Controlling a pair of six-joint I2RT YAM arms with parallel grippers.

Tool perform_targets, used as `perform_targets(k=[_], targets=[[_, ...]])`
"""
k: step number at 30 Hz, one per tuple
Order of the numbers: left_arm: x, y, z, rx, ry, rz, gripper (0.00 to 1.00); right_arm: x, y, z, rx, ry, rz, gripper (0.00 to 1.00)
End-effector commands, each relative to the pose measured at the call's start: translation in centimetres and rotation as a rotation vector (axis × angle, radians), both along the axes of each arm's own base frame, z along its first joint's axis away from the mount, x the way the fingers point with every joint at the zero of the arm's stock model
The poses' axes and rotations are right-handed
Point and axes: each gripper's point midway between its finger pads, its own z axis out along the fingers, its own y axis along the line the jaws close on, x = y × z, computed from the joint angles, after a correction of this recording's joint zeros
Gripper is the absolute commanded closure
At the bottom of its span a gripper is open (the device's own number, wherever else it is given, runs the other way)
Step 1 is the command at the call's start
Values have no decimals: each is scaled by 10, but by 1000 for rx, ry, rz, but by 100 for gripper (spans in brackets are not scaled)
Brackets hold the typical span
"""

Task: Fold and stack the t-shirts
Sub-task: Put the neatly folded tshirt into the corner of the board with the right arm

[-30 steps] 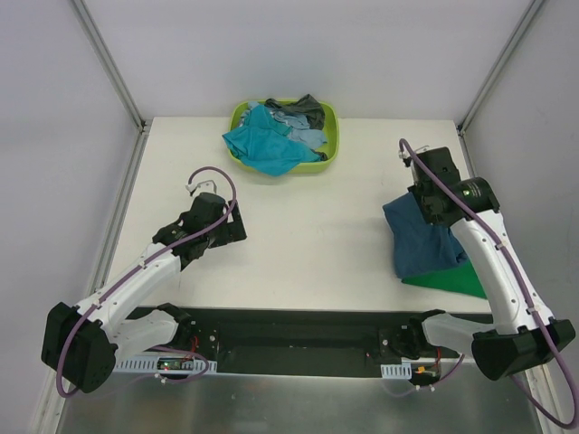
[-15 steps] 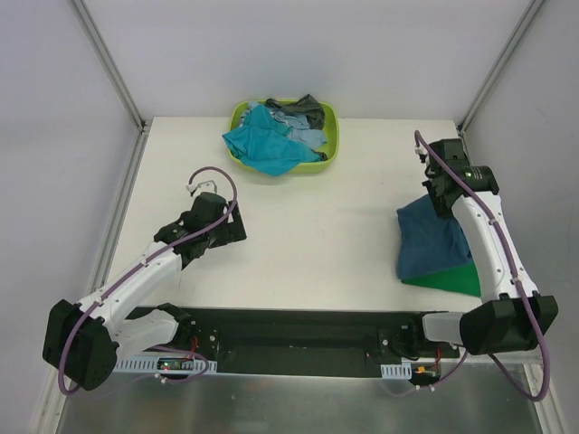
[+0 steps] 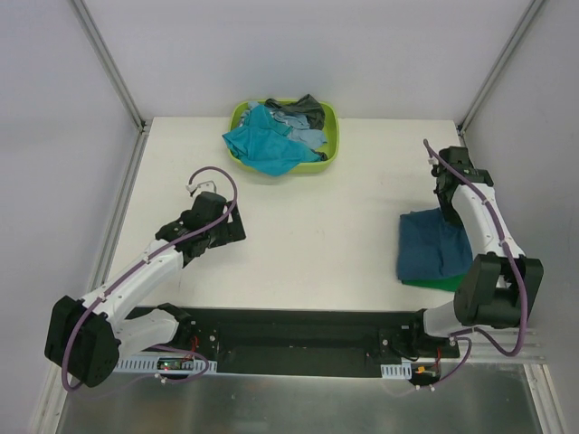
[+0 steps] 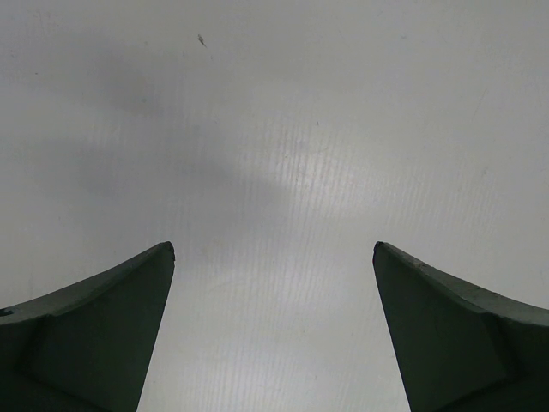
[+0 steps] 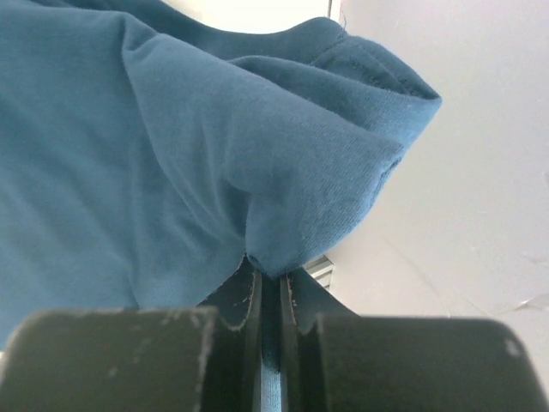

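A dark blue t-shirt [image 3: 431, 246] lies folded at the right of the table, on top of a bright green t-shirt [image 3: 436, 283] that shows only as a thin strip at its near edge. My right gripper [image 3: 449, 212] is at the blue shirt's far right edge. In the right wrist view it is shut [image 5: 270, 276] on a fold of the blue cloth [image 5: 154, 146]. My left gripper [image 3: 239, 226] is open and empty over bare table at centre left; its fingers [image 4: 103, 335] stand wide apart. Teal [image 3: 265, 147], light blue [image 3: 306, 136] and dark grey [image 3: 306, 109] shirts lie in the basket.
The lime-green plastic basket [image 3: 331, 145] stands at the back middle of the table. Metal frame posts [image 3: 110, 68] rise at the back corners. The right wall is close behind the right gripper. A black base rail [image 3: 289, 330] runs along the near edge.
My right arm has swung right towards the wall, drawing the blue shirt with it. The shirt now lies flatter and covers most of the green one. The left arm has not moved.
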Motion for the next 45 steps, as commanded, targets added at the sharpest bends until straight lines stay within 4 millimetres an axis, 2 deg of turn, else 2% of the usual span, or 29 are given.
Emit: perform_targets(k=[1, 3, 5, 6, 10, 11, 12, 13, 18, 20, 23, 26, 27, 29, 31, 33, 36, 38, 41, 45], targets=[[3, 6, 1, 18, -5, 15, 1, 5, -26, -3, -102, 3, -69, 98], [3, 7, 1, 18, -5, 17, 1, 5, -31, -9, -120, 21, -90, 88], [3, 6, 2, 18, -7, 14, 1, 3, -34, -15, -126, 28, -126, 50], [3, 6, 2, 16, -8, 13, 1, 2, -36, -16, -138, 31, -144, 40], [3, 6, 3, 16, -13, 11, 1, 3, -41, -4, -170, -29, -211, 19], [3, 6, 4, 15, -15, 10, 1, 5, -42, 1, -166, -63, -234, 18], [2, 6, 4, 13, -14, 8, 1, 5, -43, 7, -162, -102, -265, 6], [2, 6, 3, 13, -13, 8, 1, 5, -43, 13, -154, -150, -297, 1], [2, 7, 6, 8, -24, 12, 1, 2, -38, 56, -80, -447, -457, 4], [1, 6, 7, 2, -28, 9, 1, 1, -27, 69, 19, -593, -513, 3], [0, 6, 9, -9, -37, 7, 1, 14, 12, 78, 286, -737, -381, 4], [-1, 5, 15, -26, -61, 3, 1, 22, 65, 86, 571, -860, -193, 4], [-2, 5, 17, -32, -72, 2, 1, 21, 82, 85, 658, -876, -136, 4], [-2, 2, 23, -55, -100, -14, 1, 17, 139, 82, 918, -832, 90, 4], [-4, -5, 29, -95, -130, -54, 1, 6, 184, 74, 1137, -773, 220, 4], [-6, -12, 39, -143, -184, -90, 1, -6, 211, 58, 1217, -699, 300, 4], [-8, -22, 45, -194, -233, -146, 1, -17, 234, 32, 1220, -631, 364, 4], [-9, -24, 50, -215, -256, -160, 1, -21, 247, 27, 1278, -625, 385, 4], [-12, -25, 52, -230, -268, -165, 1, -21, 248, 20, 1296, -642, 357, 4], [-17, -23, 49, -253, -273, -147, 1, -25, 247, 13, 1272, -691, 434, 4]])
